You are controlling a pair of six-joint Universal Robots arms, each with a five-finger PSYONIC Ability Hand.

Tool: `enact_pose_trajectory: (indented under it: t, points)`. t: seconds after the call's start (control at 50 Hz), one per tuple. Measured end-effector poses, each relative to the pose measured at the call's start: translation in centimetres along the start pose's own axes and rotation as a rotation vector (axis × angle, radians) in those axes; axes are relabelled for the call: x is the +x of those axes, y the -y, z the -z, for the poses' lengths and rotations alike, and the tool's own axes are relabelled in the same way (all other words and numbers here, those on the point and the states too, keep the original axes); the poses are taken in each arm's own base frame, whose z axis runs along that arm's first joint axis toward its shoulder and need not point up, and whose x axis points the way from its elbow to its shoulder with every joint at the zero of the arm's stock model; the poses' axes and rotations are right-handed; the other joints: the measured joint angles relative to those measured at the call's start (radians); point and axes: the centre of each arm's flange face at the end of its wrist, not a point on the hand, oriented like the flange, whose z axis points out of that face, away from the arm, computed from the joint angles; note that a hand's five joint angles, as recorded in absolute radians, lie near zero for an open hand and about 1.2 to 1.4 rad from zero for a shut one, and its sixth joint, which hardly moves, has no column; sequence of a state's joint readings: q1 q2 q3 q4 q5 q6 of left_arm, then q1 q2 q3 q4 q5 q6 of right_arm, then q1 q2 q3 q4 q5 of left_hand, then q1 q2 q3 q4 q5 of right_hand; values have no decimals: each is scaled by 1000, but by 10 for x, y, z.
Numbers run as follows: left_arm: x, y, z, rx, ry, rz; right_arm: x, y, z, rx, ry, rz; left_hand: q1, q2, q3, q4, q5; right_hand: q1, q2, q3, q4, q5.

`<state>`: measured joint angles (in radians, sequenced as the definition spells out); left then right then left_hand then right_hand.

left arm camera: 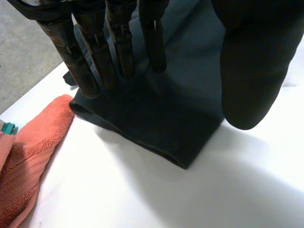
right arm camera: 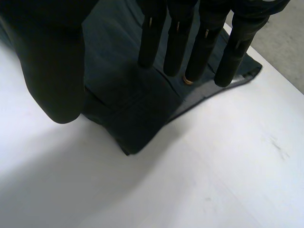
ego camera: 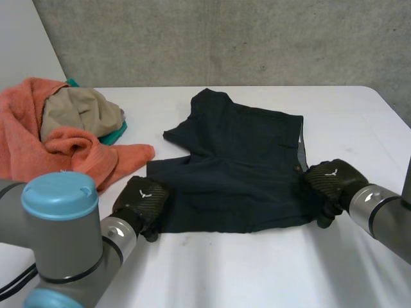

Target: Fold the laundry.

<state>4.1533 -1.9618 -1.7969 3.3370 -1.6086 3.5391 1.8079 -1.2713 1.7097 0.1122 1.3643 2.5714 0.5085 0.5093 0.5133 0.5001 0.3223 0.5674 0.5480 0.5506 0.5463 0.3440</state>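
Left hand point(ego camera: 142, 199) sits at the shorts' point(ego camera: 237, 160) 7 o'clock corner and right hand point(ego camera: 334, 181) at 4 o'clock, fingers point(left arm camera: 118, 47) straight, released. Best to pinch both corners evenly and lift together toward 12.

Shorts point(ego camera: 237, 167) lie right of, perhaps touching, the pile point(ego camera: 64, 138).

The left hand point(ego camera: 142, 199) and right hand point(ego camera: 334, 179) are black and weave-textured, each with a small white emblem on its back. The grey left arm point(ego camera: 70, 256) carries a round light-blue cap point(ego camera: 60, 194).
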Motion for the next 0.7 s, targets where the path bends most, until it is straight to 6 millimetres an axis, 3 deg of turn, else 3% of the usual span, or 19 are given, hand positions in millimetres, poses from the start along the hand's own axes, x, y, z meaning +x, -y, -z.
enact_pose_trajectory:
  t: [0.16, 0.28, 0.4, 0.62, 0.66, 0.7]
  points:
    - [-7, -6, -21, -16, 20, 8, -9, -10, -22, 52, 32, 7, -1, -3, -2, -4, -3, 80, 99, 96, 100, 124]
    - [-9, -10, -30, -28, 24, 13, -11, -15, -34, 60, 30, 17, -1, -3, -2, -4, -3, 548, 626, 617, 623, 636]
    - [-8, -12, -33, -33, 22, 13, -10, -14, -38, 76, 14, 18, 30, 27, 23, 29, 32, 548, 630, 633, 648, 659]
    - [-5, -9, -37, -17, -11, 16, -6, -13, -38, 86, -1, 11, 560, 554, 537, 554, 545, 548, 630, 634, 648, 668]
    - [-5, -9, -37, -12, -22, 17, -6, -13, -38, 86, -3, 10, 560, 554, 537, 554, 545, 548, 630, 634, 648, 668]
    - [-4, -7, -37, -2, -40, 20, -5, -12, -38, 86, -6, 9, 623, 683, 673, 694, 647, 548, 630, 634, 648, 668]
